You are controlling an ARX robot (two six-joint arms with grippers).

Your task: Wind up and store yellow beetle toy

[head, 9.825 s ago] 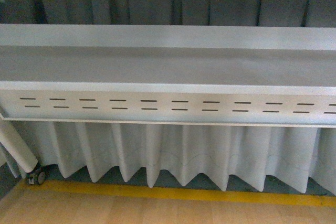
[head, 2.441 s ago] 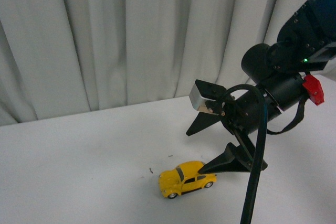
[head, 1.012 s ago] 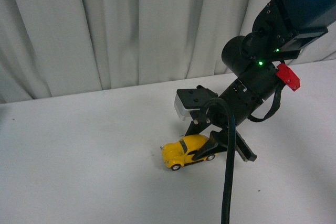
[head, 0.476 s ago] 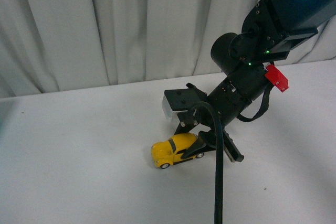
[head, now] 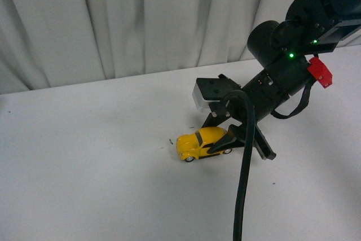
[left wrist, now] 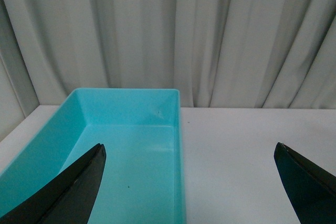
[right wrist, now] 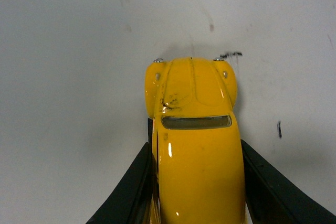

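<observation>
The likeliest trouble is slip: the yellow beetle toy [head: 194, 144] is glossy and rounded, so if the pinch is light it may squirt forward or twist when drawn along the white table [head: 84, 156], and its wheels may skid rather than turn, leaving the spring unwound. The right gripper [head: 219, 137] straddles the car's cabin with its jaws narrowed onto it; in the right wrist view both dark fingers [right wrist: 139, 182] lie flush against the flanks, the nose poking free, wheels seemingly on the table. The left gripper [left wrist: 189, 150] hangs well apart, jaws spread wide and holding nothing, above a teal bin [left wrist: 52, 135].
</observation>
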